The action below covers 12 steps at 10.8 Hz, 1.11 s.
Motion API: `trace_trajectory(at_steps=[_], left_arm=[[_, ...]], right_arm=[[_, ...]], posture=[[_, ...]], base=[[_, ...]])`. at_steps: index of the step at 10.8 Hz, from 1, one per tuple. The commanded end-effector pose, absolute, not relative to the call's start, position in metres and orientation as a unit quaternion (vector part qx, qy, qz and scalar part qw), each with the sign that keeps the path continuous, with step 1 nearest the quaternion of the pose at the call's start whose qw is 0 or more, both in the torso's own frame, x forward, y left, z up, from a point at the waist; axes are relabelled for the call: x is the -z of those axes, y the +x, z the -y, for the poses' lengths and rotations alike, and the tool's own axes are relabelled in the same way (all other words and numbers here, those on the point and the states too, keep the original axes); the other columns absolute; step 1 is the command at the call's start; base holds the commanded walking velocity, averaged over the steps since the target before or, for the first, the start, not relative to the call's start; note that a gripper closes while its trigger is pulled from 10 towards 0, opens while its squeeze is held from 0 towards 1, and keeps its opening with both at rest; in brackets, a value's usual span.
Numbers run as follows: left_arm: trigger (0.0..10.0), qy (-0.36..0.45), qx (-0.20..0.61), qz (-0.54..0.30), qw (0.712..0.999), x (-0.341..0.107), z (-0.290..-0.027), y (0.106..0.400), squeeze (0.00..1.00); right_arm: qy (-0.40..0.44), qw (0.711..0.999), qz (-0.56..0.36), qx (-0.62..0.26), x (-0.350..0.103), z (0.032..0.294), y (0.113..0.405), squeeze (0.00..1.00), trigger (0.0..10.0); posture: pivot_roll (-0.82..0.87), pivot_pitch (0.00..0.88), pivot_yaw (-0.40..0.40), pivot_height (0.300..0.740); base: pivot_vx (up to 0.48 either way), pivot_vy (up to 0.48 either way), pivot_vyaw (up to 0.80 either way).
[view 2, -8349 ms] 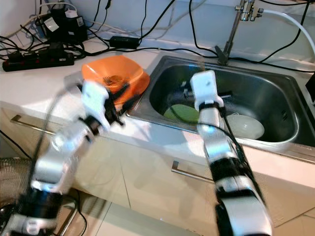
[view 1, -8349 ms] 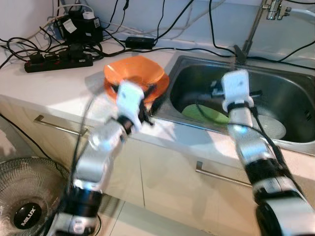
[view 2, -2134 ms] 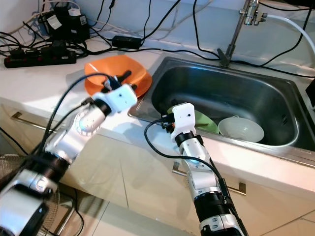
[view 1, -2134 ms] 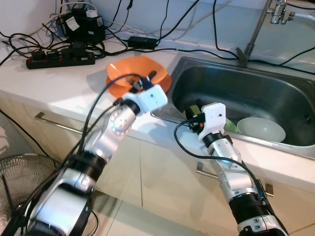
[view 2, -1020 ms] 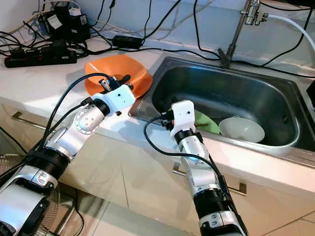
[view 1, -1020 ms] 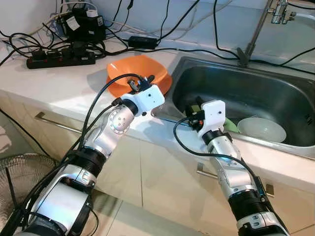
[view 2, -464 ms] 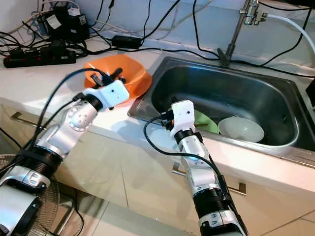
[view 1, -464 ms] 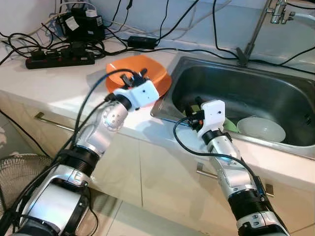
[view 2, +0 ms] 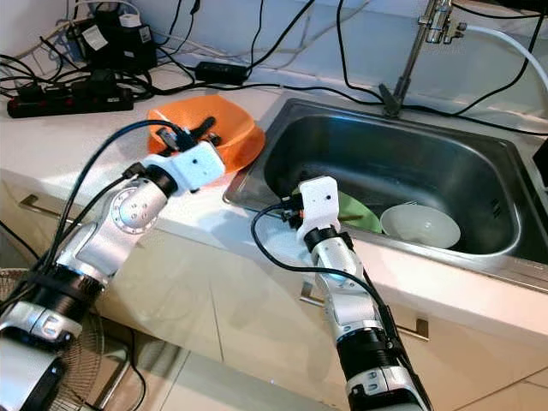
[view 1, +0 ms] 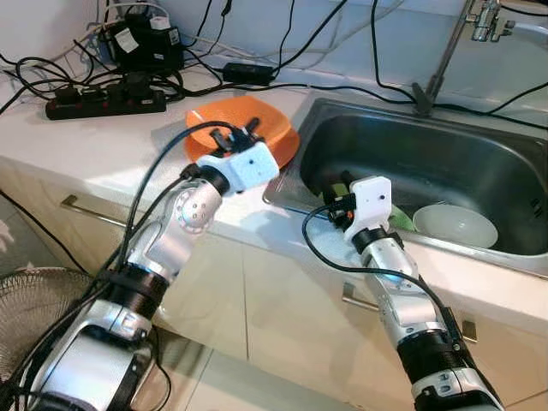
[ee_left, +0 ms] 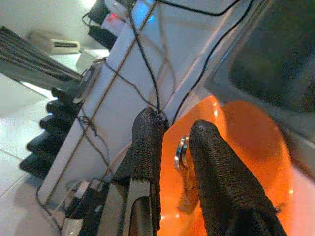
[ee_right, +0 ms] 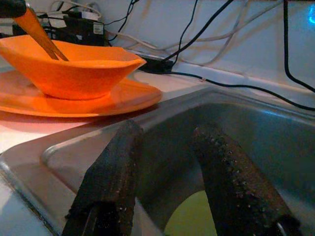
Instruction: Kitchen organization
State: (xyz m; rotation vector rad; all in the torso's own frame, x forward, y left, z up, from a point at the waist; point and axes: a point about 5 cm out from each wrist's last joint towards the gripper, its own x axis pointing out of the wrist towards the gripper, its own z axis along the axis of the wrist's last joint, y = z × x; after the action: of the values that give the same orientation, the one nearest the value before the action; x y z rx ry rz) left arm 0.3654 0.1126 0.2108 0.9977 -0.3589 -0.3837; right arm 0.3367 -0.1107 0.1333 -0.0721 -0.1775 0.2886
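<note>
Left gripper (ee_left: 172,147) parted over orange plastic bowl (view 1: 257,128) on white counter (view 1: 103,145), right gripper (ee_right: 167,162) parted, empty, at steel sink (view 1: 445,163) rim.

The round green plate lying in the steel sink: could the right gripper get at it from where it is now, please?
Probably yes. The right gripper hangs open at the steel sink's near-left rim, with the round green plate just below and nothing between; the white bowl sits apart.
</note>
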Motion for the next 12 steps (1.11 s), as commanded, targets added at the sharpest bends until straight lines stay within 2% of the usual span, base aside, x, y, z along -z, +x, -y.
trace_trajectory(at_steps=[1, 8, 12], left_arm=[[10.0, 0.469, 0.206, 0.168, 0.842, -0.21, -0.107, 0.363, 0.0], [10.0, 0.462, 0.228, 0.165, 0.841, -0.207, -0.112, 0.348, 0.0], [10.0, 0.439, 0.253, 0.114, 0.854, -0.182, -0.117, 0.333, 0.0]], right_arm=[[-0.04, 0.985, 0.098, -0.139, -0.138, 0.112, 0.339, 0.0, 10.0], [-0.041, 0.985, 0.097, -0.135, -0.137, 0.113, 0.341, 0.0, 10.0], [-0.047, 0.985, 0.098, -0.131, -0.139, 0.117, 0.342, 0.0, 10.0]], posture=[[0.2, 0.021, -0.019, 0.74], [0.2, 0.005, -0.01, 0.74], [0.2, 0.023, -0.021, 0.74]], base=[[0.0, 0.0, 0.0], [0.0, 0.0, 0.0], [0.0, 0.0, 0.0]])
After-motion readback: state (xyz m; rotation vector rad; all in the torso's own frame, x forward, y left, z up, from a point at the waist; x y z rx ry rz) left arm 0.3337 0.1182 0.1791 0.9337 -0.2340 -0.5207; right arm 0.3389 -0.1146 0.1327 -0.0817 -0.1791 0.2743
